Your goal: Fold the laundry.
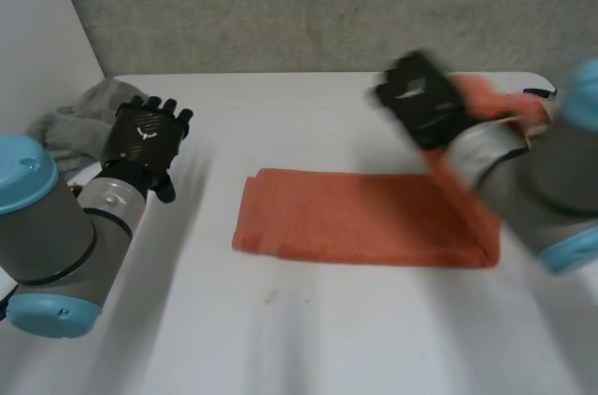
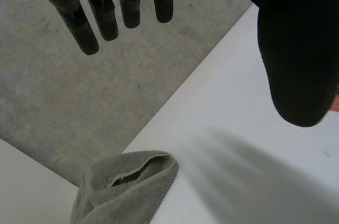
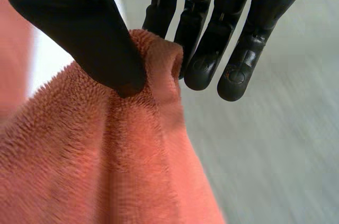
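The white table [image 1: 280,330] starts closest to me, with the left arm [image 1: 56,236] and the right arm [image 1: 551,180] reaching out over it. A little further in lies the orange towel [image 1: 364,218], a long folded strip spread flat between the two hands. One end is well apart from the left hand [image 1: 145,141], and the other rises off the table into the right hand [image 1: 425,101].

The right hand hangs above that end and pinches it. Seen from its own wrist, the thumb [image 3: 100,49] presses a bunched ridge of the pile against the fingers [image 3: 206,49]. The rest of the cloth drapes away below the palm. It looks like a corner that is caught, though the hand is blurred from above, so it may be only the edge.

The left hand hovers over the table with nothing in it. Its fingers are straight and a little apart, and its thumb stands off to one side. Just beside it, on the side away from the towel, a grey cloth [image 1: 79,119] sits crumpled at the table's edge. From the left wrist, one folded rim of it gapes open. Beyond both hands stands a rough grey wall [image 1: 327,3].
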